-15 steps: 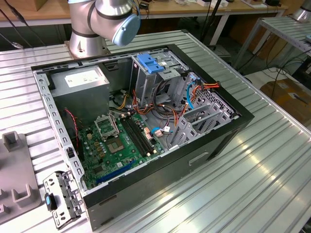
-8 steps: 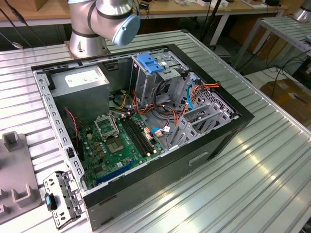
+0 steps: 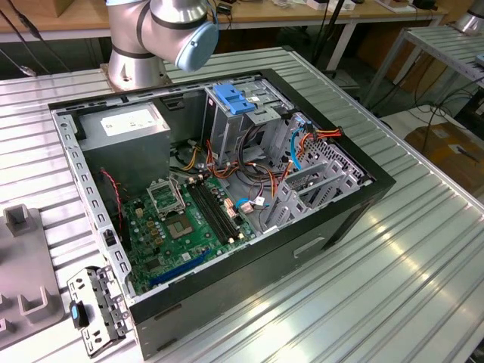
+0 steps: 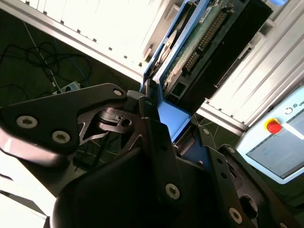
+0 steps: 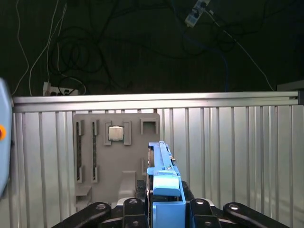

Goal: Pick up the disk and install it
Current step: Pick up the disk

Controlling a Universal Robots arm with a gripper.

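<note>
I've got the gripper (image 5: 165,197) clamped on the disk (image 5: 160,156), held edge-on, w/ its long axis running straight out fwd from the jaws.

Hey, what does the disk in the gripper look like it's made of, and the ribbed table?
The disk: framed in what looks like bright blue plastic, smooth and evenly coloured; the second wrist view shows a green circuit board on one face. The table: probably aluminium, pale silvery ribbed panels with a dull sheen.
</note>
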